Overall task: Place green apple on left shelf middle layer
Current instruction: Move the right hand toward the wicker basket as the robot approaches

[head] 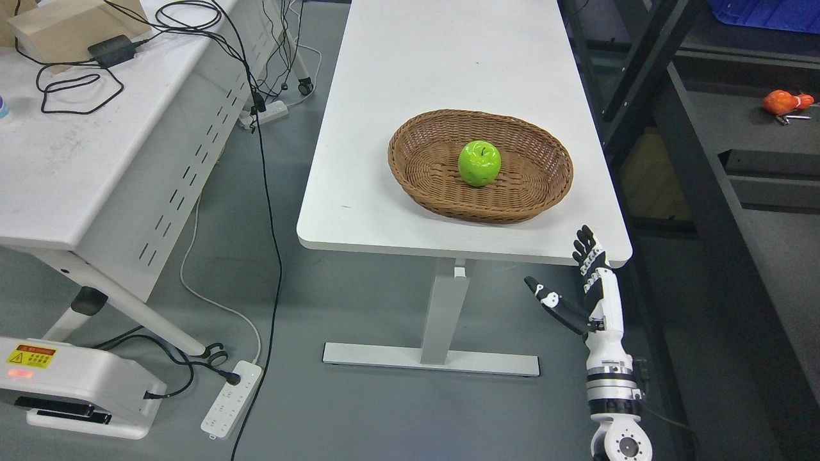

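Observation:
A green apple point(479, 162) sits in the middle of an oval wicker basket point(423, 137) on the white table point(442, 70). My right hand point(567, 282) rises from the bottom right, just in front of the table's near right corner. Its fingers point(586, 250) are straight and its thumb is spread out to the left, so it is open and holds nothing. The hand is well short of the basket and higher than the tabletop. My left arm is out of sight.
A dark metal shelf unit point(717, 128) stands at the right, with an orange object point(787, 102) on one layer. A second white table point(77, 153) with cables and a box is at the left. Power strips point(232, 397) and cords lie on the grey floor.

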